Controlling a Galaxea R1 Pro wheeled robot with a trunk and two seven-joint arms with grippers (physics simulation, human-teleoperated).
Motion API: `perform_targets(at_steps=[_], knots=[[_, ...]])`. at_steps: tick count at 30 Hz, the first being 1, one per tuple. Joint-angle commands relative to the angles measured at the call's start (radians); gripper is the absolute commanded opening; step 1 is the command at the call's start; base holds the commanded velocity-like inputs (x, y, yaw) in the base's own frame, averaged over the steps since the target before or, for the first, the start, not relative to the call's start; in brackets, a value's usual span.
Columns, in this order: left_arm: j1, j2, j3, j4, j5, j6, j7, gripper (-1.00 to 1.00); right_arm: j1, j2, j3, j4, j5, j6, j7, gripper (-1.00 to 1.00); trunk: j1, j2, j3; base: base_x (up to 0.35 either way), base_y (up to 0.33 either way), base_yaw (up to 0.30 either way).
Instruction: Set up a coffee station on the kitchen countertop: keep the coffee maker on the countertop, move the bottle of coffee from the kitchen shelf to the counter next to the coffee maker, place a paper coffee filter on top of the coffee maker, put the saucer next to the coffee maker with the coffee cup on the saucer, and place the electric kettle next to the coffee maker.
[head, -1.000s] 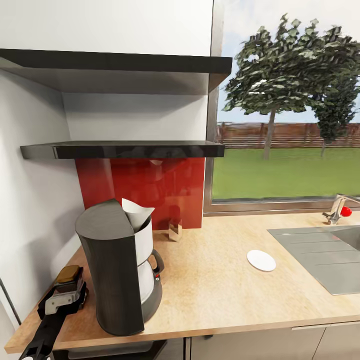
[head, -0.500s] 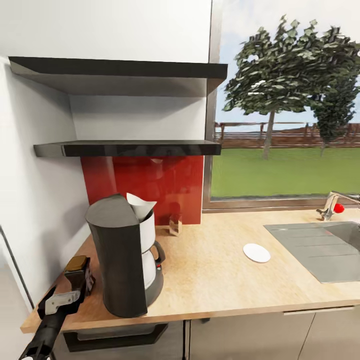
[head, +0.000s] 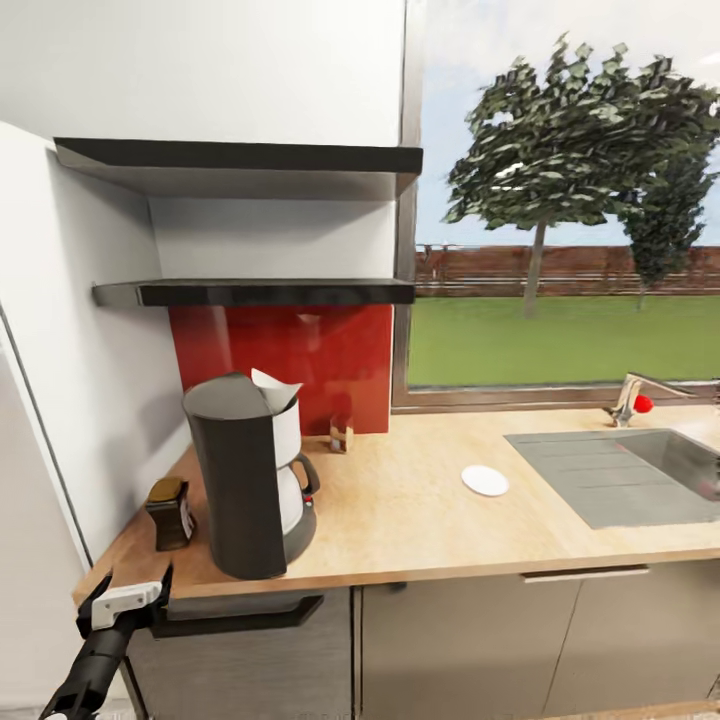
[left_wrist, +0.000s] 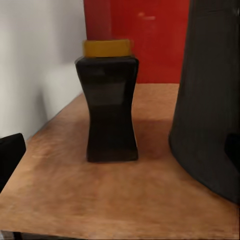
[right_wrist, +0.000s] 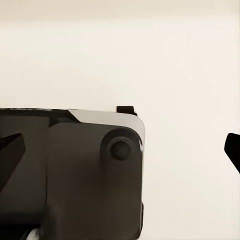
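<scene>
- Jar (head: 171, 512) is stood on the countertop (head: 420, 520), just beside the coffee maker (head: 245, 475) and touching nothing.
- Filter (head: 274, 388) is seen on top of the maker; the saucer (head: 485, 480) lies well apart.
- Left gripper (head: 128, 605) is spread, empty, below the counter edge.
- Right gripper (right_wrist: 120, 150) is spread, judging by its fingertips at both edges.
- Saucer is judged next: it must be fetched beside the maker.

kitchen | wood-look countertop (head: 420, 520) | sink (head: 640, 475) | coffee maker (head: 245, 480)
</scene>
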Motion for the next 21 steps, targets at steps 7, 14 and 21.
perform_targets(at_steps=[7,14,21], knots=[[0.000,-0.006,-0.001,-0.002,0.005,-0.014,-0.009,1.00,0.000,0.000,0.009,-0.002,-0.009,-0.001,-0.003,1.00,0.000,-0.001,0.000,-0.276,-0.165,0.000],[0.034,-0.005,0.002,0.000,0.005,-0.086,-0.011,1.00,0.000,0.003,0.010,-0.003,-0.009,-0.001,-0.003,1.00,0.000,-0.001,0.000,-0.090,-0.053,0.000],[0.145,-0.006,0.004,0.001,0.007,-0.155,-0.012,1.00,0.000,0.009,0.008,-0.005,-0.010,-0.005,-0.003,1.00,0.000,-0.001,0.000,-0.006,-0.004,0.000]])
